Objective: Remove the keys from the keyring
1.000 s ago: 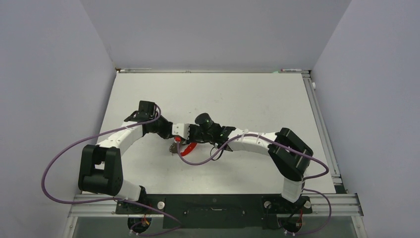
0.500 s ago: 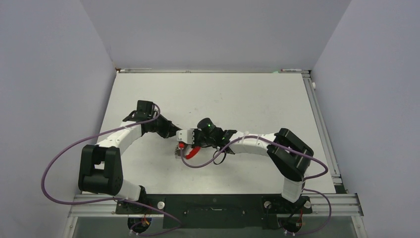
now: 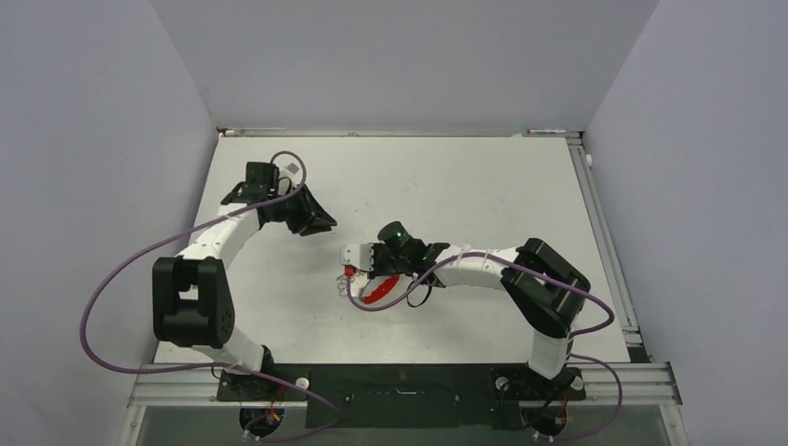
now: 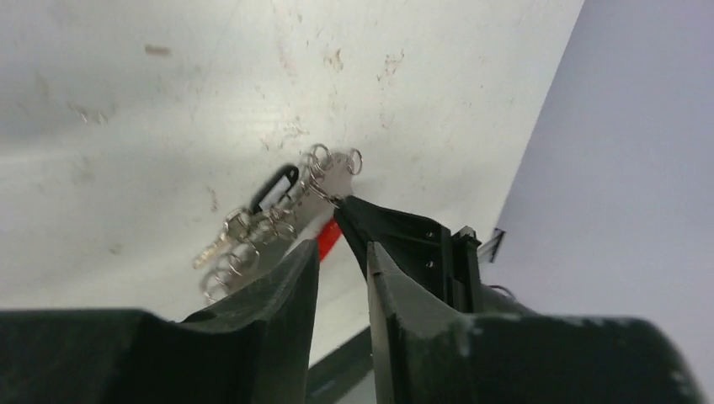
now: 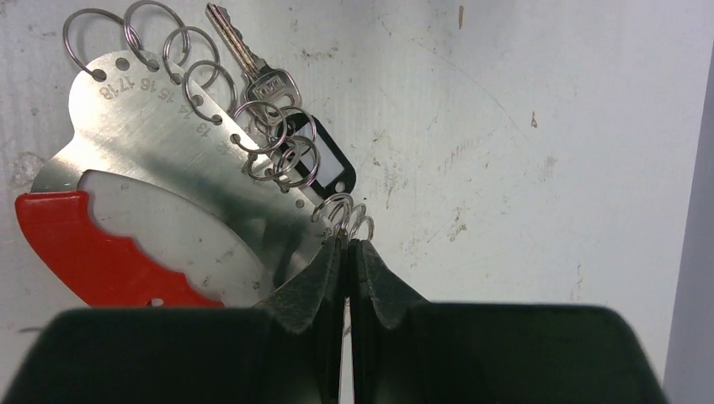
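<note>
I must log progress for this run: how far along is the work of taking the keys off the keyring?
Nothing looks done yet: the pale key and the black tag both still hang on the keyring. In hand: the right gripper is shut on the keyring's edge, while the left gripper is apart from it, holding nothing. Left: freeing the key with its tag.

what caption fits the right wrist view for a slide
right gripper pinching the edge of the keyring, silvery key on its rings
</note>
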You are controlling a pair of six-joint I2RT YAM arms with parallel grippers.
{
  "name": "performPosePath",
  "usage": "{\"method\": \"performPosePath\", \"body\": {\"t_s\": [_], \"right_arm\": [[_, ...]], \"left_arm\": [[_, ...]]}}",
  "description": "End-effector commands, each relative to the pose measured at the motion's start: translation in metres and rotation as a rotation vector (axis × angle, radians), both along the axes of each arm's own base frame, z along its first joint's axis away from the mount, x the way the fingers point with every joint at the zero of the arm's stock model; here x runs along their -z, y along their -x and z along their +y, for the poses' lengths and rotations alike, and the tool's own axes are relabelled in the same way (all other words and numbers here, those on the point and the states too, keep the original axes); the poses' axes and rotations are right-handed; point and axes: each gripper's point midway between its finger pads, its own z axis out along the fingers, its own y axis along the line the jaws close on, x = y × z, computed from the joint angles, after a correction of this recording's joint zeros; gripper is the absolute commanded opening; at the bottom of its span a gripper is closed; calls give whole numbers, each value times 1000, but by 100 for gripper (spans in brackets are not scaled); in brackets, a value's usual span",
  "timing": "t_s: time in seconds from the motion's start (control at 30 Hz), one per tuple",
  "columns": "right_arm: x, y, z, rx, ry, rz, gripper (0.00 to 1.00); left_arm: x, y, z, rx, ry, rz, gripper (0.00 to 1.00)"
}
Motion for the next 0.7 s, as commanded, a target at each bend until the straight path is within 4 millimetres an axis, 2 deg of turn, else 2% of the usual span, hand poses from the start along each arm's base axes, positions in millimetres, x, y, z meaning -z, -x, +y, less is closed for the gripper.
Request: {"method": "performPosePath", "body": {"t_s": [0.0, 0.07, 0.1, 0.17, 0.23, 0.3, 0.33, 0.37, 0.4, 0.43, 0.57, 0.67], "right_arm": [[-37, -10, 3, -14, -136, 8, 5], [-43, -14, -2, -23, -171, 57, 5], [-46, -16, -5, -30, -182, 79, 5], [-47, -18, -10, -48, -179, 98, 5], [-49, -18, -10, -76, -171, 100, 5], [-47, -13, -12, -93, -167, 137, 5], [-48, -12, -11, -100, -177, 146, 5], [-50, -11, -9, -110, -189, 150, 5], [-52, -10, -9, -118, -197, 152, 5], [-54, -10, -8, -126, -205, 154, 5], [-69, -4, -2, -168, -242, 183, 5], [-82, 2, 0, -198, -254, 219, 5]], "left_arm": [[-24, -24, 25, 280, -156, -359, 34], [-37, -40, 47, 267, -174, -505, 58], [-43, -44, 57, 282, -191, -568, 66], [-56, -48, 70, 366, -271, -680, 72], [-70, -56, 89, 429, -400, -779, 73], [-88, -57, 103, 471, -440, -914, 76], [-96, -57, 109, 467, -442, -983, 84], [-104, -56, 113, 466, -439, -1062, 97], [-119, -50, 110, 500, -427, -1173, 97], [-120, -42, 108, 546, -439, -1229, 96], [-109, -22, 98, 740, -527, -1375, 96], [-106, -11, 88, 787, -454, -1402, 99]]}}
